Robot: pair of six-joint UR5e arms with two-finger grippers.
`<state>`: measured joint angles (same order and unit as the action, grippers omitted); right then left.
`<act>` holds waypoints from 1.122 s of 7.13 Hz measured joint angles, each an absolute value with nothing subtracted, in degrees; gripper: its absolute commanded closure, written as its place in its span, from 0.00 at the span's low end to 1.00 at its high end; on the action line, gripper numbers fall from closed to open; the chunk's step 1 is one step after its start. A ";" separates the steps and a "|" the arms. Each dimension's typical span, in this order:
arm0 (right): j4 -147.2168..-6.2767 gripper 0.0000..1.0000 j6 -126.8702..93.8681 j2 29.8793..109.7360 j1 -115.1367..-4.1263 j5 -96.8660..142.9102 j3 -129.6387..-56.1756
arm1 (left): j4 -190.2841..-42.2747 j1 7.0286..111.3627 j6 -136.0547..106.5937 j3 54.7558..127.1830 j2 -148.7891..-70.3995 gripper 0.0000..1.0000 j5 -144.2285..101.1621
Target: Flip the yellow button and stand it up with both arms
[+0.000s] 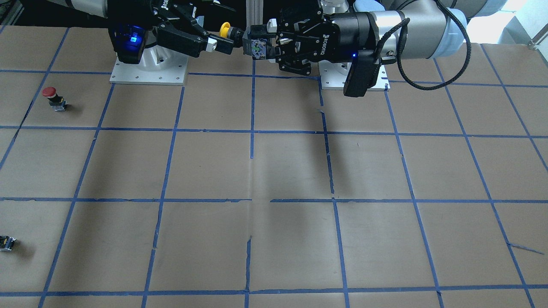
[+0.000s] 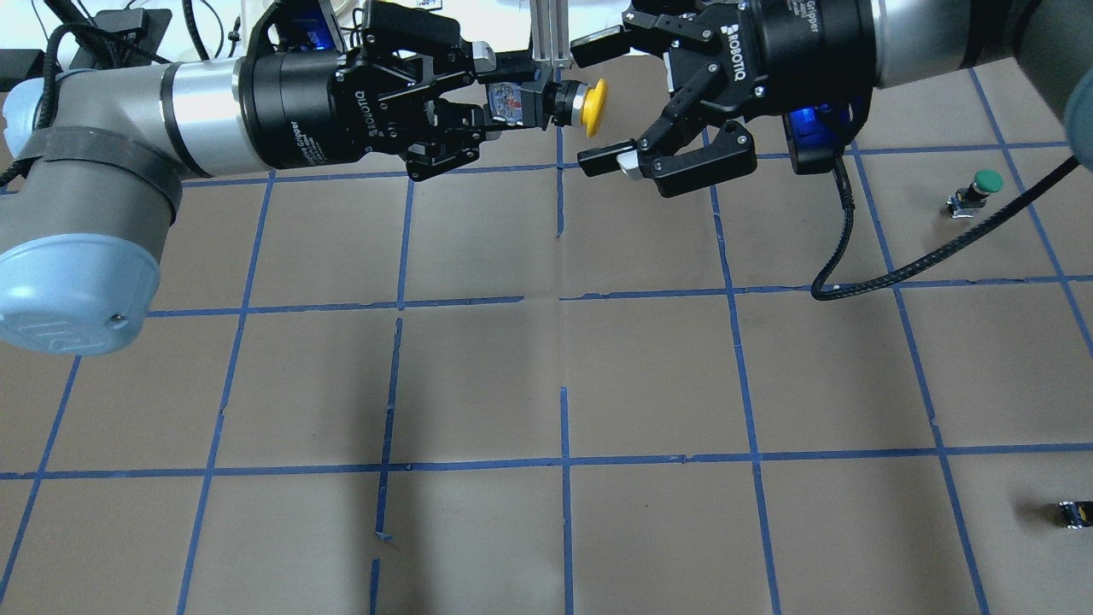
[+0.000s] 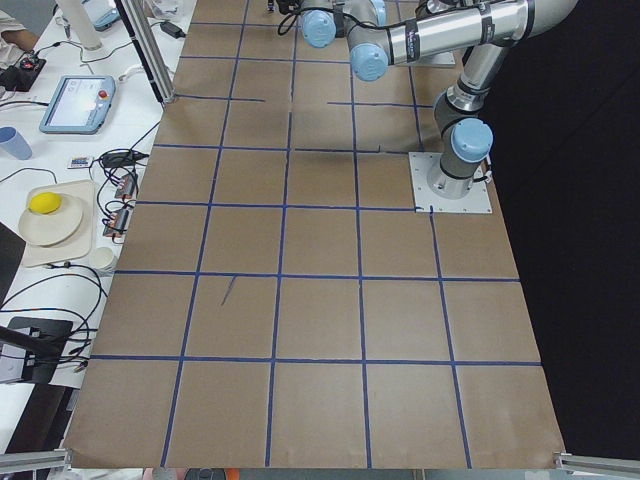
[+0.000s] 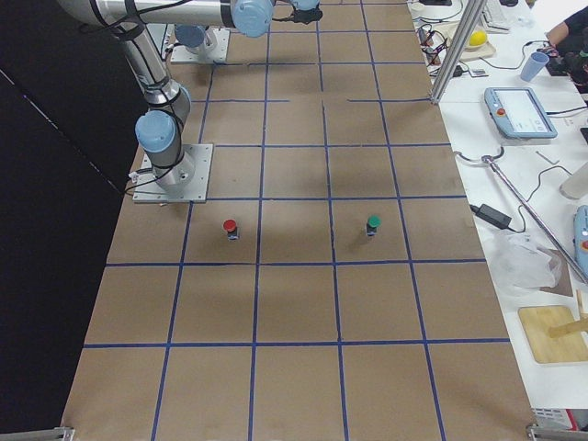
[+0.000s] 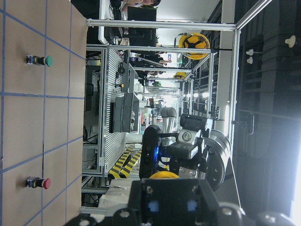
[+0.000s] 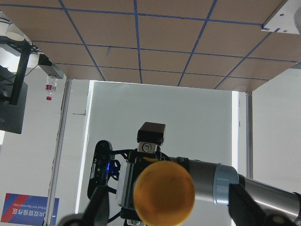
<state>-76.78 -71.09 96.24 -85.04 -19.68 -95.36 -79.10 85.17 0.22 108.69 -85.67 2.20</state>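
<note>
Table (image 1: 291, 171): brown paper surface, marked off in squares with blue tape.

Nearest the operators' edge, towards the robot's right: one green button, upright on the paper.

Further in, same side: one red button (image 1: 53, 98), upright on its base, cap uppermost. It is well apart from the green one.

Between the two grippers and held clear above the middle of the table: one yellow button (image 1: 224, 29). It lies horizontal, with the cap pointing at the robot's right side and the block body pointing left.

Left gripper (image 2: 504, 96): reaches in level and is closed narrow on the body of the yellow button, so the cap sticks out beyond the fingertips.

Right gripper (image 2: 598, 101): faces the left one, jaws spread wide. In the overhead view the yellow cap sits between its two fingertips, with a gap on each side. In the right wrist view the cap faces the camera square on, centred between the two dark fingers (image 6: 101, 205). In the front-facing view one pad overlaps the button's neck; whether it touches cannot be told.
</note>
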 measured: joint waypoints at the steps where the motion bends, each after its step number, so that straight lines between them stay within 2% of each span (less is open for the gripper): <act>1: -76.75 0.39 -71.12 96.22 -84.95 -19.65 -95.36 | -79.10 85.17 0.22 108.77 -85.64 0.99 2.20; 2: -76.73 0.46 -71.16 96.19 -84.85 -19.67 -95.36 | -79.08 85.16 0.24 108.83 -85.62 0.99 2.20; 4: -76.73 0.73 -71.24 96.13 -84.75 -19.83 -95.31 | -79.02 85.17 0.26 108.84 -85.58 0.99 2.20; 5: -76.74 0.80 -71.27 96.12 -84.72 -19.92 -95.28 | -79.02 85.17 0.25 108.85 -85.49 0.99 2.22; 7: -76.73 0.83 -71.28 96.14 -84.68 -19.95 -95.25 | -79.01 85.17 0.17 108.78 -85.38 0.97 2.21; 8: -76.72 0.84 -71.28 96.15 -84.66 -19.88 -95.22 | -79.01 85.17 0.08 108.70 -85.35 0.45 2.28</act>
<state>-76.72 -71.28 96.15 -84.66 -19.88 -95.22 -79.01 85.17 0.08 108.70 -85.35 2.28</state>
